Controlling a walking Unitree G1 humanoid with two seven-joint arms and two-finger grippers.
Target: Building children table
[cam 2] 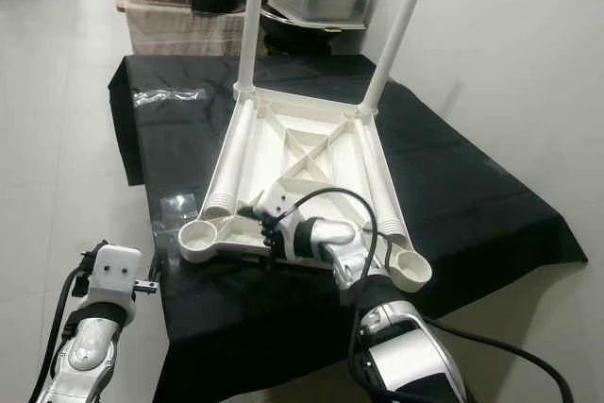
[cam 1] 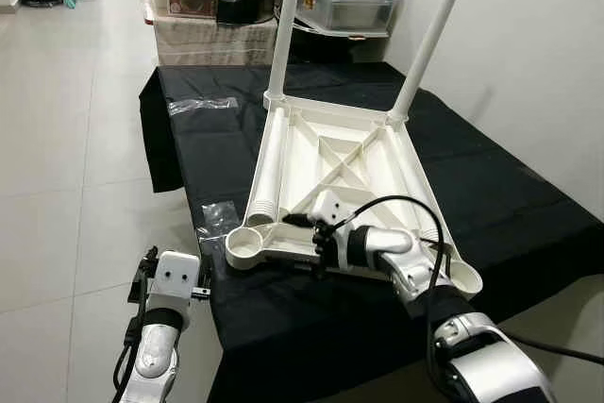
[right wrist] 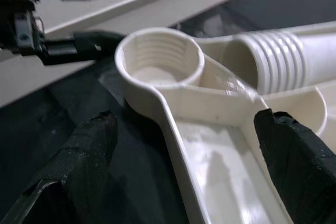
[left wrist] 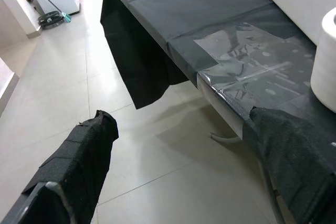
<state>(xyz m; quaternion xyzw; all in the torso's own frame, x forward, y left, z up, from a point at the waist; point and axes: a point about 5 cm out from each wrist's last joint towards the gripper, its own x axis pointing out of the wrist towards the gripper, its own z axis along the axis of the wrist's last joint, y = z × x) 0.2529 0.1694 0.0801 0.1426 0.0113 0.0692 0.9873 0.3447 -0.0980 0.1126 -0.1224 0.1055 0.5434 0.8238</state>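
Our right gripper (right wrist: 181,174) hovers with its fingers spread wide over the near left corner of the upturned white tabletop (cam 1: 330,172), one black finger (right wrist: 79,156) over the black cloth (cam 1: 236,318) outside the rim, the other (right wrist: 296,156) over the tabletop's inner tray. Between them in the right wrist view we see the empty threaded leg socket (right wrist: 160,56) at that corner, and just beside it the ribbed screw end of a loose leg (right wrist: 278,59) lying inside the tabletop along its left edge. From the head we see our right arm reaching across the tabletop's near edge. Two legs (cam 1: 283,21) already stand upright in the far corner sockets.

Our left gripper (left wrist: 184,171) hangs low beside the covered bench, its fingers wide apart and holding nothing, above the tiled floor (left wrist: 157,145). Just ahead of it a clear plastic bag (left wrist: 252,66) lies flat on the cloth near the bench edge. Another clear bag (cam 1: 200,105) lies farther back on the cloth, and boxes and bins (cam 1: 349,2) stand beyond the bench.
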